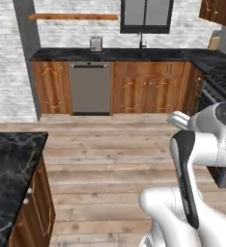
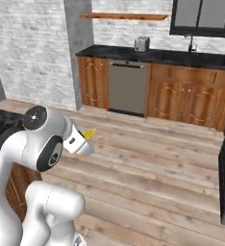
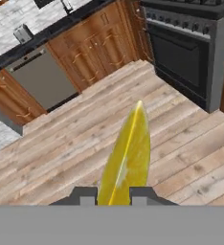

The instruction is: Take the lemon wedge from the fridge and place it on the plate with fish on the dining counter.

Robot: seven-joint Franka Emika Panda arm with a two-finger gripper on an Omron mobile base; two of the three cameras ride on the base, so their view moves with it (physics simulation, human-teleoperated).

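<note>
In the left base view the white arm (image 1: 202, 159) is rising from the lower right, its hand end pointing away toward the far cabinets. The dining counter (image 1: 8, 169), a black marble desk with white veins over a brown wooden base, is showing at the lower left. Across the wooden plank floor (image 1: 110, 144) a run of brown cabinets is standing under a black top, with a grey dishwasher (image 1: 89, 88) set into it and a small toaster (image 1: 96, 44) sitting on top. A dark window (image 1: 146, 14) is hanging above the sink tap, and a stove (image 1: 221, 91) is showing at the right edge.

In the right base view the arm is bending up from the lower left, and the tool (image 2: 85, 137) is sticking out toward the room with the lemon wedge (image 2: 89, 133) showing as a small yellow tip at its end, well above the floor. The dishwasher, toaster and a wooden wall shelf (image 2: 124, 16) are lying beyond it.

In the hand view the two dark fingertips (image 3: 84, 194) are standing at the bottom, drawn close and pinching the lemon wedge between them. The wedge is rising upright from the grip, narrow edge toward the camera, yellow with a paler flesh face. Behind it the plank floor is running to the dishwasher and cabinets, and the black oven front is standing at the upper right.
</note>
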